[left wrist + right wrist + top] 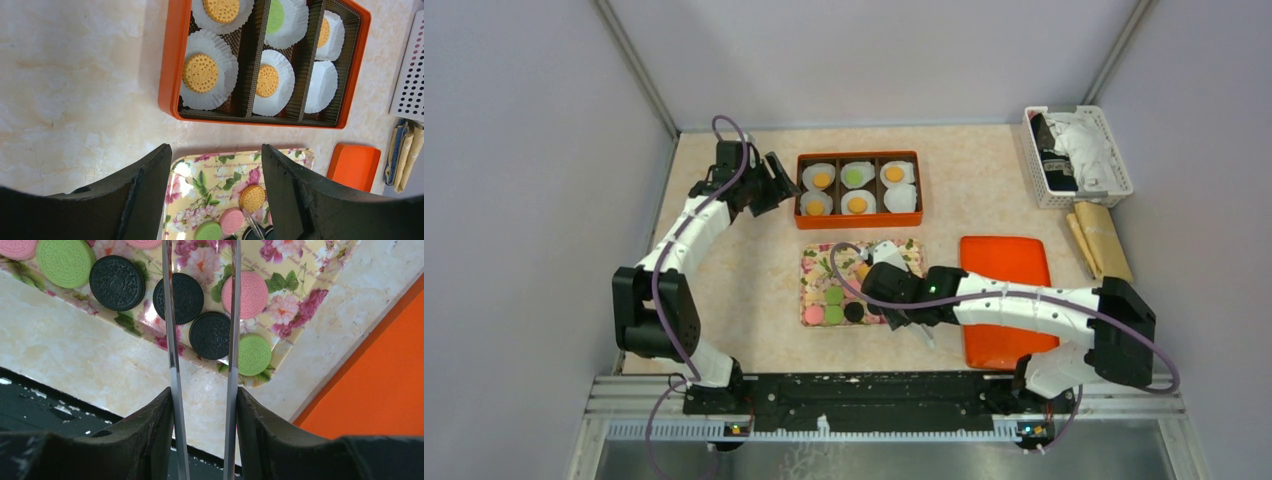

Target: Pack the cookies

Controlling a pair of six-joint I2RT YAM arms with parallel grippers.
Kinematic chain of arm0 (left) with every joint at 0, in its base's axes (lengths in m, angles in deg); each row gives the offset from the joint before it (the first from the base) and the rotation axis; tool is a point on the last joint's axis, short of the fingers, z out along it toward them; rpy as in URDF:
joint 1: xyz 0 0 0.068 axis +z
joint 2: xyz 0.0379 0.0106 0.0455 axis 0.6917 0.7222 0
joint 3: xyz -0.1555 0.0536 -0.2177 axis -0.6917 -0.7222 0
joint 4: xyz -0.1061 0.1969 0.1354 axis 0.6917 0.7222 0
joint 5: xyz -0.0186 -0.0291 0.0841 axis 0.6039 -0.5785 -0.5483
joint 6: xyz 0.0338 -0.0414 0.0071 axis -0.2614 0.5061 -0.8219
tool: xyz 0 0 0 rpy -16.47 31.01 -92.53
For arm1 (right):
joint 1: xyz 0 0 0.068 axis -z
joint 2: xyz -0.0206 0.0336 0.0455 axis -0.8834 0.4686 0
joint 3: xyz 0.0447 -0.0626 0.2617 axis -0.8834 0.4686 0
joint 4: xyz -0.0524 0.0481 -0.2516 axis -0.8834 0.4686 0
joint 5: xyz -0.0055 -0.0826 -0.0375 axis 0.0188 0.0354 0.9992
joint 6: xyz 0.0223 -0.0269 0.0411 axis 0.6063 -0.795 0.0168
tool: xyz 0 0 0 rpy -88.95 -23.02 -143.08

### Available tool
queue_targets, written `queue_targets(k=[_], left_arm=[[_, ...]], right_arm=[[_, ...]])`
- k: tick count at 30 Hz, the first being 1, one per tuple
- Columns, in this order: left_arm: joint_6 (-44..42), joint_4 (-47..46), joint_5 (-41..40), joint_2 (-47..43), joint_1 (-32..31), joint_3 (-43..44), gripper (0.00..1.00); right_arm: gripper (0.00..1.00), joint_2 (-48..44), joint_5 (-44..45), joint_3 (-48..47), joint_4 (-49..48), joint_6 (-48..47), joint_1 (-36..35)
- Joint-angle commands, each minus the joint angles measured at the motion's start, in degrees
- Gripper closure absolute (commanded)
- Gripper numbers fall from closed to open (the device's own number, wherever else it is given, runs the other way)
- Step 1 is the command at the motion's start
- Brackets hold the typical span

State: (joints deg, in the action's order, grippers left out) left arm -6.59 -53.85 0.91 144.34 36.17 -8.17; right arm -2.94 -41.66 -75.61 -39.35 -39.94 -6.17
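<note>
Loose cookies, green (65,262), black (117,283) and pink (247,295), lie on the floral tray (819,262). An orange cookie (252,198) lies further up the tray. My right gripper (203,395) is shut on a pair of thin tongs (171,340), whose arms reach over the tray's near right corner and straddle two black cookies (210,335). The tong tips are near the orange cookie on the tray. The orange box (859,221) holds white paper cups, several with orange cookies (200,73) and one with a green cookie (274,16); one cup (320,87) is empty. My left gripper (216,150) hangs open and empty left of the box.
The orange lid (1004,300) lies flat right of the tray, under my right arm. A white basket (1077,155) with cloth stands at the back right, with a brown packet (1099,238) in front of it. Walls close in on three sides.
</note>
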Motion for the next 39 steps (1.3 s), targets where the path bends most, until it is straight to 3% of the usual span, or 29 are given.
queue_targets(k=[1, 5, 9, 14, 23, 31, 39], left_arm=[[-0.52, -1.81, 0.36, -2.17, 0.04, -0.43, 0.27], [-0.58, -1.93, 0.33, -2.04, 0.04, -0.64, 0.27], [-0.47, -1.98, 0.54, -2.11, 0.04, -0.65, 0.27], [-0.55, -1.88, 0.25, -2.51, 0.04, -0.71, 0.27], [-0.91, -1.52, -0.51, -3.26, 0.04, -0.86, 0.27], [-1.55, -1.25, -1.84, -4.36, -0.05, -0.44, 0.28], [-2.71, -1.15, -2.87, -3.65, -0.05, -0.56, 0.28]], right_arm=[[0.57, 2.29, 2.36, -3.00, -2.65, -0.06, -0.59], [0.63, 2.89, 2.95, -3.22, -2.98, 0.64, -0.59], [0.84, 2.72, 5.05, -5.30, -1.51, 0.60, -0.54], [0.95, 1.84, 8.59, -8.55, 0.01, -0.63, -0.64], [0.95, 2.51, 13.76, -14.39, 0.45, -2.36, 0.46], [0.94, 3.32, 10.63, -16.76, -6.34, -6.91, 15.53], [0.93, 8.87, 7.22, -19.41, -11.02, -10.65, 22.49]])
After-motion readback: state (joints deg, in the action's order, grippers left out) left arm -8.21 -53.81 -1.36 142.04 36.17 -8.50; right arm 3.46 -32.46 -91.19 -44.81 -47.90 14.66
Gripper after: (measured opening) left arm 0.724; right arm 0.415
